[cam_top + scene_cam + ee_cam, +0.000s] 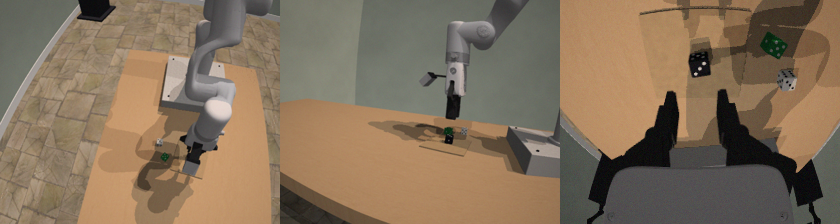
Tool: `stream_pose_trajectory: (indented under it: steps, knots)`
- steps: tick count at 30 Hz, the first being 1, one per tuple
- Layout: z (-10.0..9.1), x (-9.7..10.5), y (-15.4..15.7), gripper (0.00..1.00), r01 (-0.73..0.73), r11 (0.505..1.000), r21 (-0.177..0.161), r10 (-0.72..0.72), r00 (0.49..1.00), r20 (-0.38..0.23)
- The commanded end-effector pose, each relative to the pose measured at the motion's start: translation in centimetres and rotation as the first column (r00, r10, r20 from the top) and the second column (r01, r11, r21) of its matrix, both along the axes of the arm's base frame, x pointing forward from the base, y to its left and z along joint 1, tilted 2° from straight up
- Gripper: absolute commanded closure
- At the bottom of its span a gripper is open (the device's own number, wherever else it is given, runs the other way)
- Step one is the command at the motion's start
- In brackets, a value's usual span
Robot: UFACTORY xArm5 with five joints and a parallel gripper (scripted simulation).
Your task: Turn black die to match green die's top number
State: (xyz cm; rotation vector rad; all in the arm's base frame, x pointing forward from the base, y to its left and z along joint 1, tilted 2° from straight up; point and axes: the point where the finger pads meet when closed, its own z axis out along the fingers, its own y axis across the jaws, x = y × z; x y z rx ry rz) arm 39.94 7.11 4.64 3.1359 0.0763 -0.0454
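The black die (449, 139) (699, 64) lies on the thin tan mat (178, 165) (444, 148) (660, 45). In the wrist view its brighter face, which looks like the top, shows three pips. In the top view the arm hides it. The green die (164, 157) (448, 130) (774, 45) lies on the table beside the mat, with several pips on its upper face. My gripper (453, 118) (697, 101) hangs above the mat, pointing down, its fingers part-way open with nothing between them. In the top view the fingertips are hidden.
A white die (159, 142) (464, 131) (787, 80) lies on the table near the green die, off the mat. The arm's base plate (178, 71) (542, 164) stands on the table behind the mat. Arm shadows cross the mat and the table.
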Motion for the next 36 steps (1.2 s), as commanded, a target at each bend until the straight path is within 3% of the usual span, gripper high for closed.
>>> stream_pose_trajectory:
  steps: [1,22,36]
  knots:
    - [0.1,0.1,0.0,0.58,0.000,1.000,0.001,0.000,1.000,0.004]
    - [-0.3,0.1,0.1,0.58,0.000,1.000,0.001,0.000,1.000,0.003]
    - [-2.1,0.1,0.1,0.58,0.000,1.000,0.000,0.000,1.000,0.003]
